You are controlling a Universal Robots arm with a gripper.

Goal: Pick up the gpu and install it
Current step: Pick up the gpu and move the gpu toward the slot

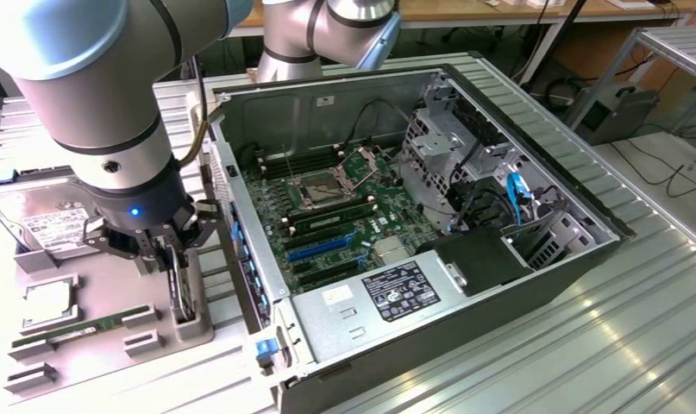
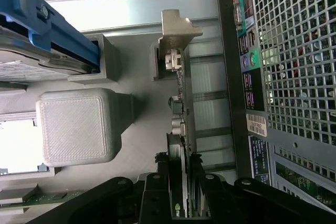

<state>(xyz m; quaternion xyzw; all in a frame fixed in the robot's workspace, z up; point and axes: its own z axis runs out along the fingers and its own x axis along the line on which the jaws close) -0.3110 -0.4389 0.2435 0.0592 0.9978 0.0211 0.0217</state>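
Note:
The gpu (image 1: 183, 295) stands on edge as a narrow dark strip in a grey holder (image 1: 192, 328) on the tray, just outside the computer case's wall on the exterior view's left. In the wrist view the gpu (image 2: 179, 114) runs away from me, its metal bracket (image 2: 176, 30) at the far end. My gripper (image 1: 169, 255) is down over the card's upper edge. In the wrist view the gripper (image 2: 179, 195) has a black finger (image 2: 160, 187) on each side of the card, closing on it.
The open computer case (image 1: 578, 259) lies on its side with the motherboard (image 1: 348, 216) and a blue slot (image 1: 320, 248) exposed. Its perforated rear panel (image 2: 294, 66) is close beside the card. On the grey tray (image 1: 95, 379) lie a hard drive (image 1: 37, 216), a CPU (image 1: 48, 302) and a green RAM stick (image 1: 78, 330).

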